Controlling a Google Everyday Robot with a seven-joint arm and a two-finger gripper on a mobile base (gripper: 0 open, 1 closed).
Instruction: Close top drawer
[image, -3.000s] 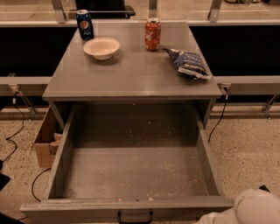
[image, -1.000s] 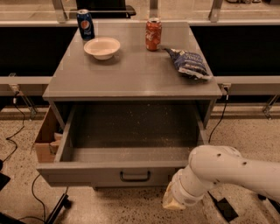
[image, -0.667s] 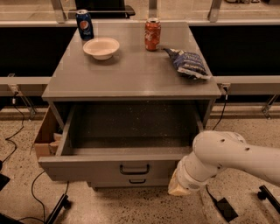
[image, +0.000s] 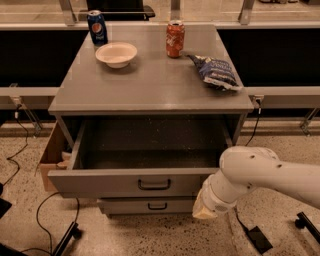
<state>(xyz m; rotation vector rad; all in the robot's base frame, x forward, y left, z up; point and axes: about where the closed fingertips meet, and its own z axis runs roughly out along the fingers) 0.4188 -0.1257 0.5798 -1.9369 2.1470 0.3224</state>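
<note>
The top drawer (image: 115, 182) stands partly pulled out of the cabinet under the tabletop (image: 150, 90). Its speckled floor is open to view, and its tall front panel runs left to right across the picture, with the small bar handle (image: 154, 185) at mid-width. The drawer's travel runs front to back, so closing it calls for a push straight away from the camera, into the cabinet. The gripper (image: 204, 209) sits low at the panel's right end, just in front of it and about level with the second drawer (image: 150, 205). It hangs from the white arm (image: 260, 172), which reaches in from the right. The panel therefore lies ahead of the gripper and mostly to its left. Whether the gripper touches the panel cannot be told, but it is closed. In my judgement a push this far off centre could skew the drawer. On the tabletop, well clear, stand a bowl (image: 116, 53), two cans and a chip bag (image: 216, 72).
</note>
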